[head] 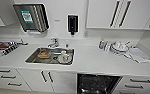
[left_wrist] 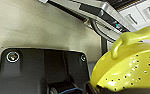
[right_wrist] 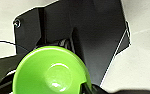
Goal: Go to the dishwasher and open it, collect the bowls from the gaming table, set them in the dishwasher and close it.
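Loading is the step in hand, I judge: the dishwasher (head: 97, 83) stands open at the lower middle of the head view, under the white counter (head: 91, 60) and right of the sink (head: 31, 58), so both dishes should go down slowly and level onto the dark rack, one at a time, without knocking the door edge. In the left wrist view a yellow perforated bowl with a handle (left_wrist: 131, 70) sits low at the right edge, seemingly held, though I cannot tell how those jaws stand. In the right wrist view a green bowl (right_wrist: 51, 72) lies at the lower left with a dark fingertip (right_wrist: 84, 87) on its rim, so those jaws look clenched on it.
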{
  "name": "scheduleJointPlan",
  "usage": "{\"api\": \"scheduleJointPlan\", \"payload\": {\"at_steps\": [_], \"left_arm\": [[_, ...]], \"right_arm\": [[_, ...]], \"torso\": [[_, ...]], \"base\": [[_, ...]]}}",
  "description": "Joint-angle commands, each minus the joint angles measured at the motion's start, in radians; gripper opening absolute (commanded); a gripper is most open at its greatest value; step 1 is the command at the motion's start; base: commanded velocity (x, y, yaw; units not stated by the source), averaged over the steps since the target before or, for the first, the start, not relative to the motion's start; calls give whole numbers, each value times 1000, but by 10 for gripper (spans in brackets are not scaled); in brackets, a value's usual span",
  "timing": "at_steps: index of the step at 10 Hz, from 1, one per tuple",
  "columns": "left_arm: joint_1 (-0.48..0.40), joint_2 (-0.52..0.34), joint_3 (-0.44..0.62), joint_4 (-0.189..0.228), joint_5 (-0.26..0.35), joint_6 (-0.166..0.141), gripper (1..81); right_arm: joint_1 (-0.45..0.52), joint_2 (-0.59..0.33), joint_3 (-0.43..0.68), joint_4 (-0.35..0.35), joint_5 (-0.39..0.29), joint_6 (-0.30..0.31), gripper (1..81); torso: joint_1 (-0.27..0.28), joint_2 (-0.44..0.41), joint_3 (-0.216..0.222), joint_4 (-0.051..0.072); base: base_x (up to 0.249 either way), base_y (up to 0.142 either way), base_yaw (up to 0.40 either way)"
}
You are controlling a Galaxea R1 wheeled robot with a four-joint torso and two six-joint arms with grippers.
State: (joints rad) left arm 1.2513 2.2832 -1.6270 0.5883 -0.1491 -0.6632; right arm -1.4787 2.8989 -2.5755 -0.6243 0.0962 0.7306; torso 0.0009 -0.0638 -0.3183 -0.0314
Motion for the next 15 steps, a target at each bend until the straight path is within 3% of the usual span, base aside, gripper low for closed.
{"api": "scheduleJointPlan", "payload": {"at_steps": [1,2,6,11,13,14,15], "left_arm": [[-181,13,137,-13,207,-9,10],[-230,15,159,-15,238,-12,10],[-465,-53,325,-12,402,-116,10],[-687,12,357,-13,571,-199,10],[-761,58,348,-15,600,-210,10],[-798,78,352,-15,602,-223,10],[-832,107,355,-15,602,-248,10]], "right_arm": [[31,-13,16,3,-44,3,10],[33,-13,16,3,-44,3,10],[36,-13,28,3,-44,3,10],[36,-14,32,1,-42,3,10],[34,-14,34,3,-32,3,10],[33,-14,39,3,-32,3,10],[31,-14,39,3,-30,3,10]], "torso": [[0,0,-42,0],[0,0,-62,0],[1,1,-136,0],[2,3,-217,0],[2,3,-249,0],[3,3,-225,0],[3,4,-235,0]], "base": [[0,0,0],[0,0,0],[0,0,0],[0,0,0],[0,0,0],[0,0,0],[0,0,0]]}}
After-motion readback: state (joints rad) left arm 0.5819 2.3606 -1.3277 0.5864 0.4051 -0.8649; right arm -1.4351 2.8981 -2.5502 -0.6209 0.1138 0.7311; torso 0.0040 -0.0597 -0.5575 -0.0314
